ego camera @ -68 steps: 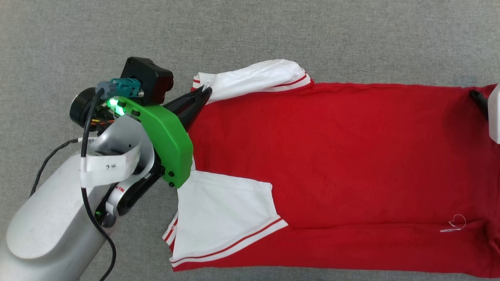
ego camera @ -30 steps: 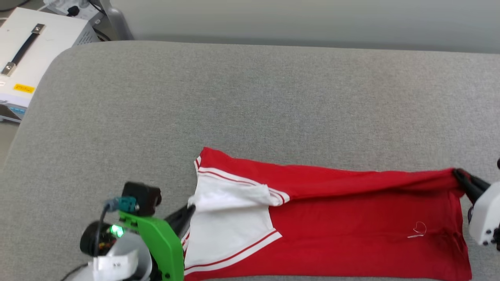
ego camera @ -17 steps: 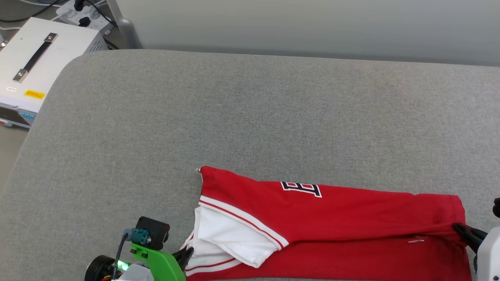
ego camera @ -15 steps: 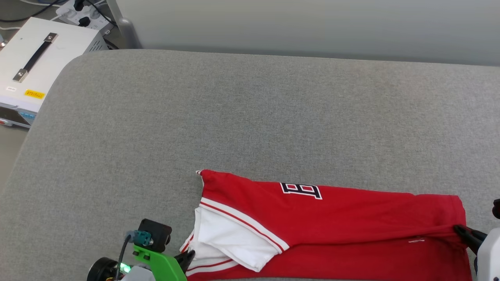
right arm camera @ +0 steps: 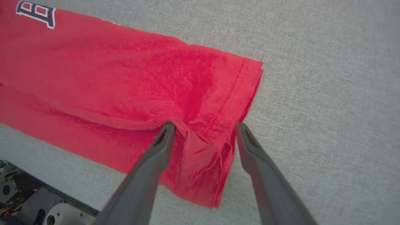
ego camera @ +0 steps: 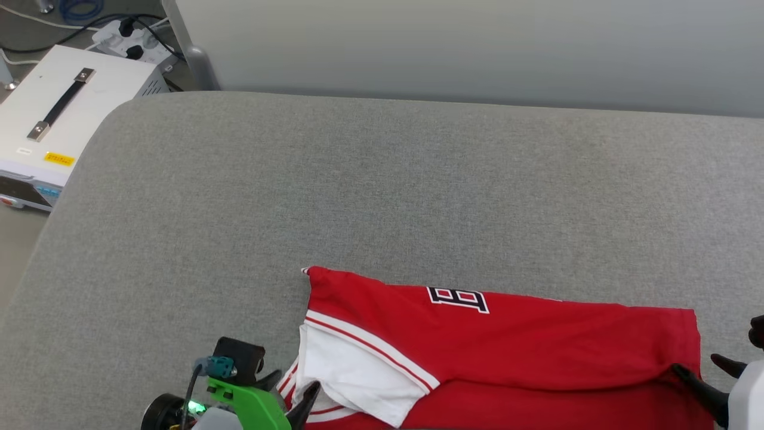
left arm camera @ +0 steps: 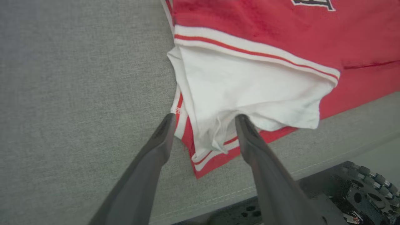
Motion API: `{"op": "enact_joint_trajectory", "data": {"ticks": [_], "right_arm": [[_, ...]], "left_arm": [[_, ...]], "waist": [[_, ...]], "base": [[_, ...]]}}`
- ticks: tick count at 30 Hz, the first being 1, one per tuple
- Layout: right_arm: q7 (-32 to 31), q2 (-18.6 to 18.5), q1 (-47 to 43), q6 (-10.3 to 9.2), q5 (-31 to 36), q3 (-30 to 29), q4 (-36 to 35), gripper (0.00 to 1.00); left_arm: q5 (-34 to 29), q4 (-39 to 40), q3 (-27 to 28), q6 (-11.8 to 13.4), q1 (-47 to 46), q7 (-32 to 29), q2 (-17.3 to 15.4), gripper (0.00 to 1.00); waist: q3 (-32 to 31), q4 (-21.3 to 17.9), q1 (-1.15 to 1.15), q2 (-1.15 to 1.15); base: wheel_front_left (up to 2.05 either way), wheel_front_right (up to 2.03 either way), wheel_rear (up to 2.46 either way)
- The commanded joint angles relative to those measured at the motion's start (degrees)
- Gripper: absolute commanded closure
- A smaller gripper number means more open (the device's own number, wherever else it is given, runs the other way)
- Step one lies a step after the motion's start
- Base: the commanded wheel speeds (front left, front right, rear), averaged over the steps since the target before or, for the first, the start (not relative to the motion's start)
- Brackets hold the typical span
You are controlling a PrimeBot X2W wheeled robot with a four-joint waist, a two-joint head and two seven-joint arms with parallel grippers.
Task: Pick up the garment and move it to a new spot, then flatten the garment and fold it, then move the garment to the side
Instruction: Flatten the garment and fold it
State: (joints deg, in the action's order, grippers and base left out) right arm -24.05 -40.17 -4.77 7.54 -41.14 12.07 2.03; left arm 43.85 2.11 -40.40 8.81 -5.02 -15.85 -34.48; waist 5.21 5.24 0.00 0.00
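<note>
Task item: the red shirt (ego camera: 507, 352) lies folded lengthwise on the grey cushion (ego camera: 382, 179), toward 5 o'clock in the head view, its long side running from 9 to 3 o'clock.
Details: a white sleeve (ego camera: 358, 376) with striped trim (ego camera: 370, 341) sits at the 9 o'clock end. A black, white-edged letter (ego camera: 458, 298) shows near the 12 o'clock edge. The hem is at the 3 o'clock end.
Left arm: the left gripper (ego camera: 292, 391) is at 7 o'clock in the head view, at the sleeve end.
Left grip: its fingers (left arm camera: 150, 162) are spread wide. Bunched white sleeve cloth and the striped edge lie loose in the gap, with nothing pinched. One tip sits against the sleeve fold and the other is just beside the trim.
Right arm: the right gripper (ego camera: 697, 364) is at 4 o'clock in the head view, at the hem corner.
Right grip: its fingers (right arm camera: 143, 175) are spread wide. The rumpled hem corner lies between them unclamped. One tip meets a crease in the red cloth and the other is at the hem's side edge.
Support: the shirt rests on the cushion, with neither gripper gripping it.
Surroundings: a white box (ego camera: 59, 119) with a black handle is at 10 o'clock, past the cushion's rounded corner. A power strip (ego camera: 128, 36) is at 11 o'clock. A pale wall (ego camera: 477, 48) is at 12 o'clock.
</note>
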Motion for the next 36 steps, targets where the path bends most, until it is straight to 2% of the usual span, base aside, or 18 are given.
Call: {"op": "enact_joint_trajectory", "data": {"ticks": [1, 7, 13, 16, 20, 27, 31, 36], "right_arm": [[-0.4, 0.35, -0.69, -0.05, -0.5, -1.12, -0.96, 0.0], [-2.66, 3.43, -1.49, -0.05, -0.7, -6.44, -5.55, 0.0], [-6.89, 8.74, -1.8, -0.05, 3.04, -12.6, -8.93, 0.0], [-9.85, 12.1, -2.58, -0.05, 5.7, -15.06, -9.2, 0.0], [-12.68, 16.17, -3.51, -0.05, 9.17, -18.39, -8.13, 0.0], [-14.6, 22.09, -3.36, -0.05, 13.66, -24.2, -4.91, 0.0], [-14.66, 24.17, -2.56, -0.05, 15.71, -26.94, -2.99, 0.0], [-14.78, 25.34, -1.51, -0.05, 16.08, -27.55, -0.71, 0.0]], "left_arm": [[-0.44, 0.59, 0.68, 0.05, -0.18, 1.33, 0.41, 0.0], [-0.37, 3.44, 4.39, 1.78, -0.35, 7.08, 1.15, 0.0], [-3.3, 3.68, 9.17, 4.08, -1.36, 18.27, 2.66, 0.0], [-4.65, 2.6, 10.82, 4.0, -1.51, 25.07, 4.01, 0.0], [-6.38, 1.54, 13.78, 1.09, -1.85, 30.47, 6.88, 0.0], [-16.93, 1.54, 24.31, -4.28, 1.11, 30.82, 13.22, 0.0], [-20.09, 1.09, 29.52, -8.16, 2.96, 30.83, 17.82, 0.0], [-23.85, -0.7, 32.99, -12.57, 3.41, 30.84, 21.67, 0.0]], "waist": [[-1.47, 0.03, 0.0, 0.0], [-3.21, 0.15, 0.0, 0.0], [-3.09, 0.31, 0.0, 0.0], [-2.49, 0.58, 0.0, 0.0], [-1.47, 1.15, 0.0, 0.0], [0.67, 2.27, 0.0, 0.0], [1.96, 2.84, 0.0, 0.0], [3.28, 3.52, 0.0, 0.0]], "base": [[0.0, 0.0, 0.0], [0.0, 0.0, 0.0], [0.0, 0.0, 0.0], [0.0, 0.0, 0.0], [0.0, 0.0, 0.0], [0.0, 0.0, 0.0], [0.0, 0.0, 0.0], [0.0, 0.0, 0.0]]}}
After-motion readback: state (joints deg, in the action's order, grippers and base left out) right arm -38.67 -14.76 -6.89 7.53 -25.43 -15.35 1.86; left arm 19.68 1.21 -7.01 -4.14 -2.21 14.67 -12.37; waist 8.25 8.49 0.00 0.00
